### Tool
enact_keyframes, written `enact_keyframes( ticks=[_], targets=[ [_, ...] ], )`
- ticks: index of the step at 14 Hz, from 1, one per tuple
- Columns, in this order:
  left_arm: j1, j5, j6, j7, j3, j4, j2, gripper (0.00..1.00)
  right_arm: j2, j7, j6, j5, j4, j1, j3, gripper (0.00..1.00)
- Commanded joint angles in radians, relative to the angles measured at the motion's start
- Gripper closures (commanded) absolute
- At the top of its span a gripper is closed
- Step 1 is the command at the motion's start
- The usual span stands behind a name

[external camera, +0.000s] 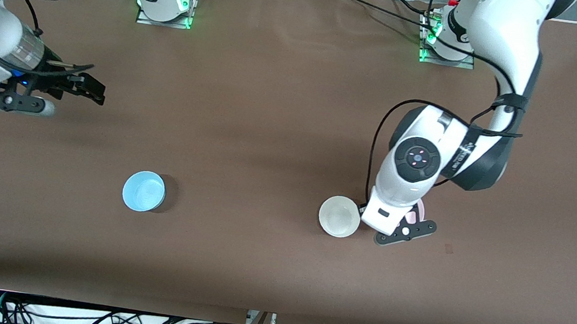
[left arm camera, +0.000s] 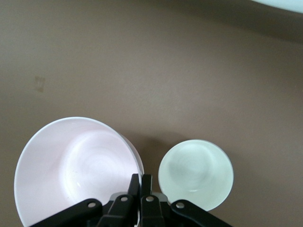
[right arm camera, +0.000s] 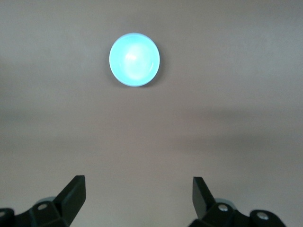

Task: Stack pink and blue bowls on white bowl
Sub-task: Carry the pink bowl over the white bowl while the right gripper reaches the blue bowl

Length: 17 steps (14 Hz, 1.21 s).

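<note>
The pale pink bowl (left arm camera: 78,165) hangs from my left gripper (left arm camera: 141,183), whose fingers are shut on its rim. It looks lifted off the table, right beside the white bowl (left arm camera: 195,172). In the front view my left gripper (external camera: 407,223) and wrist hide most of the pink bowl (external camera: 422,209), and the white bowl (external camera: 339,217) stands on the table next to it. The sky-blue bowl (external camera: 144,191) stands alone toward the right arm's end. My right gripper (external camera: 88,87) is open and empty and moves above the table at that end; its wrist view shows the blue bowl (right arm camera: 134,59) well ahead of the gripper (right arm camera: 138,194).
The brown table (external camera: 270,127) carries only the three bowls. Cables lie along the table's edge nearest the front camera (external camera: 86,318). The arm bases (external camera: 165,1) stand at the edge farthest from the front camera.
</note>
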Motion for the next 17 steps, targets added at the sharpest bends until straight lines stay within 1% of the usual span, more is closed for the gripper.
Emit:
enact_keyframes(
  ticks=[1,5,9,13,15,17],
  targets=[
    [-0.043,0.011,-0.031,-0.081,0.027,0.191,0.114,1.00,0.032,-0.026,-0.024,0.007,0.017,-0.005,-0.002,0.00],
    [-0.100,0.010,0.017,-0.219,0.024,0.202,0.133,1.00,0.110,-0.068,0.058,0.010,0.008,-0.007,-0.003,0.00],
    [-0.126,0.010,0.118,-0.345,0.021,0.202,0.176,1.00,0.223,-0.069,0.189,0.001,0.010,-0.005,-0.005,0.00],
    [-0.132,0.010,0.204,-0.414,0.021,0.200,0.220,1.00,0.351,-0.103,0.337,0.004,0.033,-0.011,-0.005,0.00],
    [-0.132,0.010,0.205,-0.416,0.022,0.199,0.226,1.00,0.423,-0.117,0.412,0.008,0.042,-0.013,-0.005,0.01],
    [-0.132,0.010,0.205,-0.414,0.024,0.197,0.240,1.00,0.470,-0.130,0.484,0.007,0.043,-0.014,-0.008,0.02]
  ],
)
